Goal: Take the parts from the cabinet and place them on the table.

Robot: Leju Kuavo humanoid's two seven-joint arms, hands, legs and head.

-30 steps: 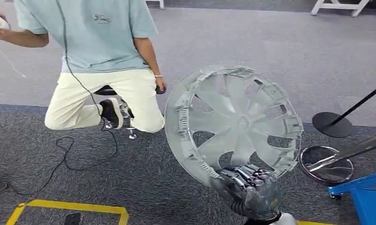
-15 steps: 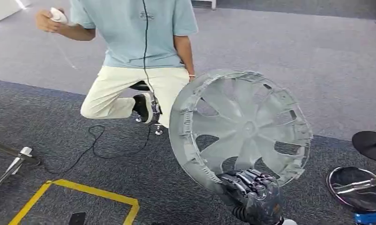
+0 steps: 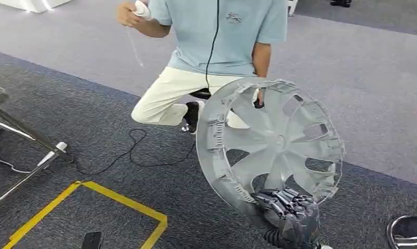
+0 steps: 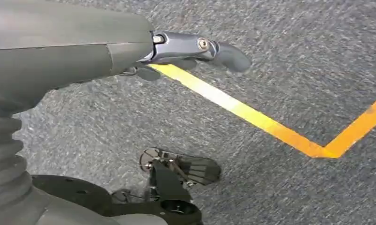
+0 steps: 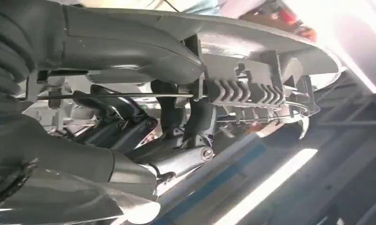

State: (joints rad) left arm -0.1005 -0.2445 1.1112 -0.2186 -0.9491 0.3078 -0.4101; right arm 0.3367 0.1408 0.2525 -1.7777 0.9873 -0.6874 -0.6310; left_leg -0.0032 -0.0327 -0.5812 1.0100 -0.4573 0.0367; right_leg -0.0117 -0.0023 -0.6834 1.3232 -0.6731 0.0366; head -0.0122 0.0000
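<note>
A grey plastic wheel cover with broad spokes stands upright on its edge in the head view. My right hand grips its lower rim from below. In the right wrist view the ribbed rim of the cover crosses the fingers of the right hand, which wrap around it. My left hand hangs over the carpet with its fingers straight and holds nothing.
A person sits on a stool just behind the cover, holding a white controller. A black cable trails on the carpet. Yellow floor tape marks a box at lower left. A metal frame leg stands at left, a chrome base at lower right.
The whole picture has slid to the right, so the camera has turned left. The wheel cover stays in my right hand at the same spot in view.
</note>
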